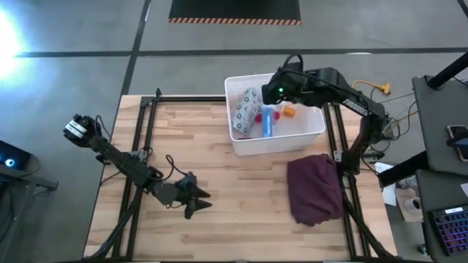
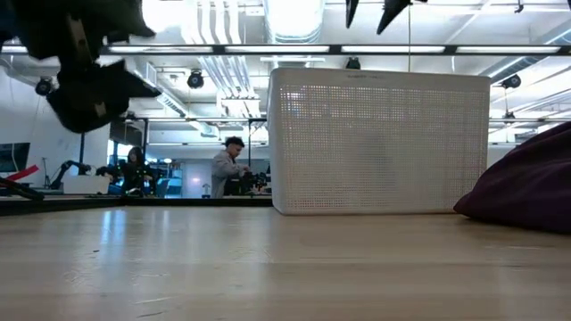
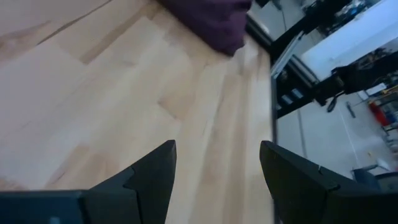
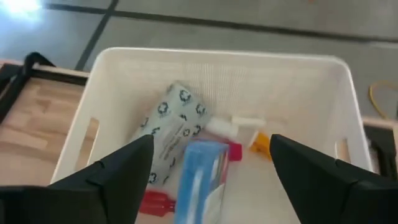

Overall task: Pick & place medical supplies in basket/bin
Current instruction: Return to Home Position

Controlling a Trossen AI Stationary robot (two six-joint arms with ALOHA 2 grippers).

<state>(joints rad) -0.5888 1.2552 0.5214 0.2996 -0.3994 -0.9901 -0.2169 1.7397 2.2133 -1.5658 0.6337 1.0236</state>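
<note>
The white bin (image 1: 243,148) sits at the far side of the wooden table (image 1: 219,175). The medical things are all lying inside it. There is a grey-green dotted pouch (image 4: 174,127). A blue box (image 4: 202,177) lies right beside it and touches it. There is also a red tube (image 4: 152,202), a small white bottle (image 4: 239,124) and an orange pill bottle (image 4: 261,143).

The right gripper (image 4: 211,142) hangs just above the bin. Its fingers are spread wide and hold nothing.

The left gripper (image 3: 217,144) is well apart from the bin, over the bare wood near the front. Its fingers are about half open, with nothing in them.

A dark maroon cloth (image 1: 316,188) lies in a heap on the table, near the bin.
</note>
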